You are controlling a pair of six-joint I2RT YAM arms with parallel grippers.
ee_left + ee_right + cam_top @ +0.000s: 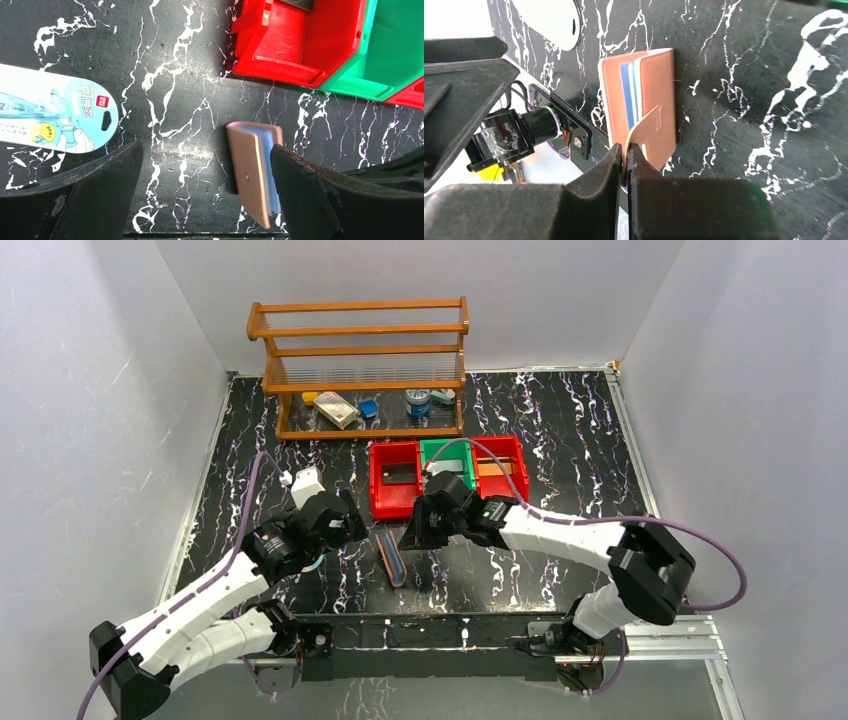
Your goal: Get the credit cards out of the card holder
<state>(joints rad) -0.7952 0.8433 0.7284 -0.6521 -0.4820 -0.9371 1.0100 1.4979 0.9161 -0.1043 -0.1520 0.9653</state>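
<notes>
The right gripper [625,150] is pinched tight on the snap tab [648,125] of the card holder [659,95], and its arm stretches low and leftward over the table [560,430]. The left gripper [205,165] gapes wide just beside the holder. The holder sits in front of the red bin [393,480], its long axis running near to far, with the edges of the blue credit cards [628,95] showing.

Card holder [391,558] lay on bench [570,440] between left end effector [204,155] and right end effector [625,152], bins [390,510] just behind it, rack [360,332] stood behind bins
</notes>
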